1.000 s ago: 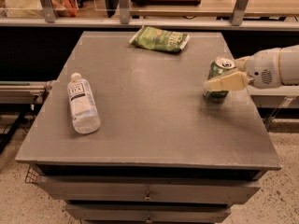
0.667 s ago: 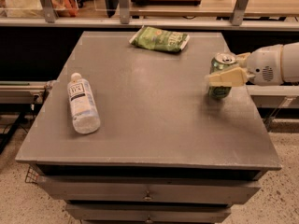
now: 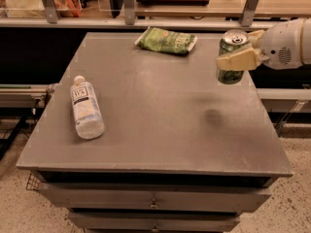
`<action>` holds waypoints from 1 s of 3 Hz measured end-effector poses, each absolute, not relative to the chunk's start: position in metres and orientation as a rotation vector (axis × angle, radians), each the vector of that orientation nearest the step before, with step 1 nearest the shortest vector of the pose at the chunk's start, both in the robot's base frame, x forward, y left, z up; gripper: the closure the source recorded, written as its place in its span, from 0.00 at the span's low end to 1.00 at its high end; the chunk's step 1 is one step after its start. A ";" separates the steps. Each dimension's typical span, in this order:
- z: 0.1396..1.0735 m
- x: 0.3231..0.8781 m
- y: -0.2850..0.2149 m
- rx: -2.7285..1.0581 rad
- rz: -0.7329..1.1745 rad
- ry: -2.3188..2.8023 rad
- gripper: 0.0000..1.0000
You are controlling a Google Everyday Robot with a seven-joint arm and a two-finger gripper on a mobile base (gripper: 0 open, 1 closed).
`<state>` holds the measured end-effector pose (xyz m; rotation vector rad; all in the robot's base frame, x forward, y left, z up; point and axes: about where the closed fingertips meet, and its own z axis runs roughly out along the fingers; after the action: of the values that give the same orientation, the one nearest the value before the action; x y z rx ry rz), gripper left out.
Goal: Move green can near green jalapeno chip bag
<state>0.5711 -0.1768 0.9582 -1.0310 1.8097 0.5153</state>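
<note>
Green can [image 3: 229, 75] | we see it upright in the gripper [image 3: 228, 59], jaws clamped round its middle | clear of the counter [image 3: 160, 110] for carrying | green jalapeno chip bag [image 3: 165, 40] apart, at far edge

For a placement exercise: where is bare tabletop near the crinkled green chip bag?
Free: grey tabletop right of the crinkled green chip bag, towards the gripper holding the green aluminium can aloft; also the centre. Crowded only at the clear plastic bottle, left.

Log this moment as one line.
claw: right side, shut on green can, held off table | green jalapeno chip bag: back edge | water bottle: lying, left side
</note>
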 end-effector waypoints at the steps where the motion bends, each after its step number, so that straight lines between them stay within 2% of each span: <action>1: 0.956 0.590 -0.163 -1.001 0.515 1.768 1.00; 3: 0.961 0.712 -0.146 -0.890 0.444 1.674 1.00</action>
<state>0.7115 -0.1462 0.9614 -0.8901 1.6737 0.4440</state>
